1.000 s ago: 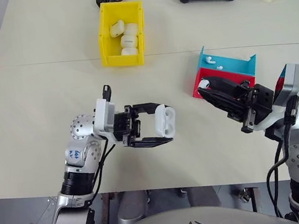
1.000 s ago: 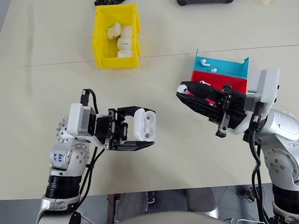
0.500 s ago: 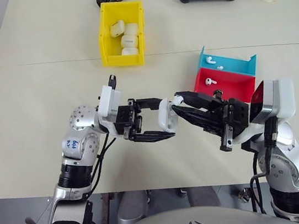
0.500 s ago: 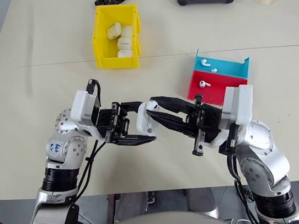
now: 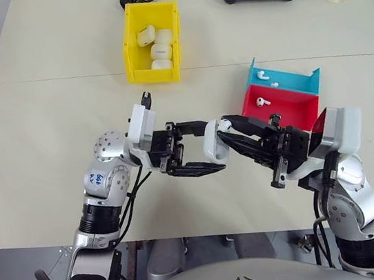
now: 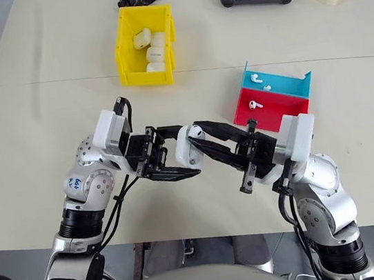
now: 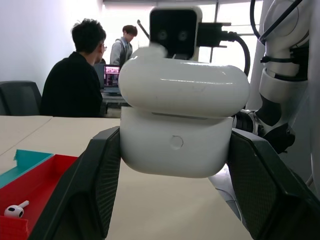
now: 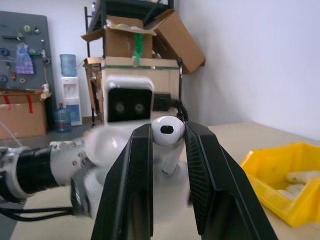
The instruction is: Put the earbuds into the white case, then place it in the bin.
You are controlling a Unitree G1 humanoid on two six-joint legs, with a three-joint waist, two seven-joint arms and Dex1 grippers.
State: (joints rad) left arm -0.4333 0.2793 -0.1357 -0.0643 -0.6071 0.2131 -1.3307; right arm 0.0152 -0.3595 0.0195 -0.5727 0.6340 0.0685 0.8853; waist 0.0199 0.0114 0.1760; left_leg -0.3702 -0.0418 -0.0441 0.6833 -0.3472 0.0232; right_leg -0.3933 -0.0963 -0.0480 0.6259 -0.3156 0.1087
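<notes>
Above the table, left gripper (image 5: 205, 146) jaws clamped on white case (image 5: 213, 143), right gripper (image 8: 167, 150) jaws pinching earbud (image 8: 166, 131)

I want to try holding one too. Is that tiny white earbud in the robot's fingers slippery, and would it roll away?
Probably slippery: the earbud looks glossy and rounded, pinched in the right gripper. It is tiny, so likely very light. On the table its stem might stop it rolling far.

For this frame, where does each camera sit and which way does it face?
Left and right eye views: on the head, looking down at both arms over the table.
Left wrist view: along the left claw, shut on the white case.
Right wrist view: along the right claw, pinching an earbud.
Shared: both wrist views show the case and the opposite wrist's camera.
</notes>
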